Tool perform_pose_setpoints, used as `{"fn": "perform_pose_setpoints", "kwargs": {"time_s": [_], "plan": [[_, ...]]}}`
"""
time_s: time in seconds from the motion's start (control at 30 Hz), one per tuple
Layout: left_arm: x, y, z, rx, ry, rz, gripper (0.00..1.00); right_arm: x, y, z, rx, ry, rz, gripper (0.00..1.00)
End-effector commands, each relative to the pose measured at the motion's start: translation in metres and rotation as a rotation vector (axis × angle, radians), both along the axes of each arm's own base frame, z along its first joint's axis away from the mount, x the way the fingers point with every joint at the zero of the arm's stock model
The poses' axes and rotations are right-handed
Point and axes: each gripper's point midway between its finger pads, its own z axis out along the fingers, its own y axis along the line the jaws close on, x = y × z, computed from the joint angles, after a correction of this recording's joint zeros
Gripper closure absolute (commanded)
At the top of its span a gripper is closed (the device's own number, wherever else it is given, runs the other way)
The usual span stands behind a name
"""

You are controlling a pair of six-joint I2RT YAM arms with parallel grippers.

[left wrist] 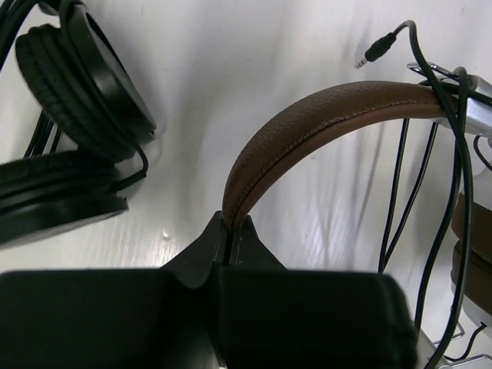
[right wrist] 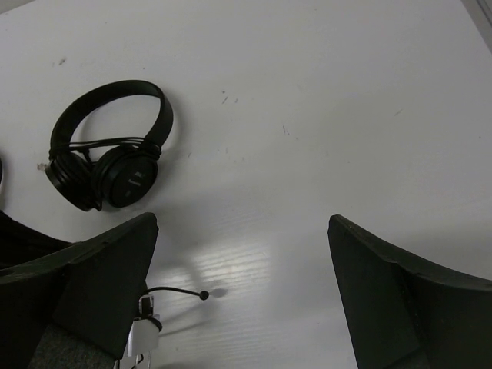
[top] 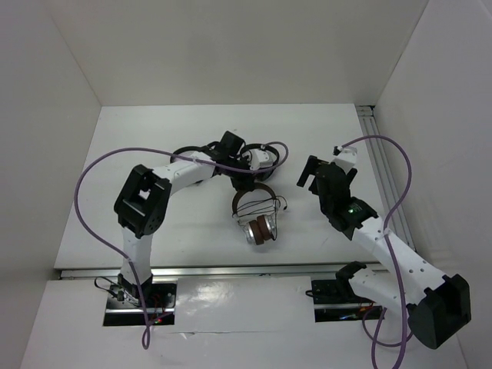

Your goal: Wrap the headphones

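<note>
The headphones (top: 258,228) lie mid-table, with brown headband (left wrist: 323,115) and silver earcups, and a thin black cable (left wrist: 400,184) is looped across the frame. Its plug (left wrist: 377,52) sticks out free near one end of the band. My left gripper (top: 244,179) is shut on the headband; in the left wrist view the jaws (left wrist: 229,223) pinch the band's edge. My right gripper (top: 307,175) hovers to the right of the headphones, open and empty (right wrist: 243,223). A silver earcup corner (right wrist: 143,335) and the cable end (right wrist: 181,292) show by its left finger.
Two smaller all-black headphones (left wrist: 77,77) (left wrist: 54,192) lie just behind the left gripper; one of them shows whole in the right wrist view (right wrist: 111,146). White walls enclose the table on three sides, and a metal rail (top: 380,146) runs along the right edge.
</note>
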Motion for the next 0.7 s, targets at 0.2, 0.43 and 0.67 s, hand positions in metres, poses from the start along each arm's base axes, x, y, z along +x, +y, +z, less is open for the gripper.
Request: {"fn": "perform_pose_setpoints", "kwargs": {"time_s": [0.2, 0.43, 0.67], "plan": [[0.005, -0.029, 0.008, -0.047, 0.007, -0.095, 1.0, 0.004, 0.002, 0.001, -0.001, -0.014, 0.014, 0.01], [0.014, -0.032, -0.004, 0.004, 0.024, -0.063, 0.95, 0.004, 0.004, 0.001, 0.003, -0.012, 0.023, 0.01], [0.025, -0.027, -0.002, 0.033, -0.011, 0.0, 0.79, 0.003, 0.005, 0.003, 0.003, -0.017, 0.036, 0.01]]}}
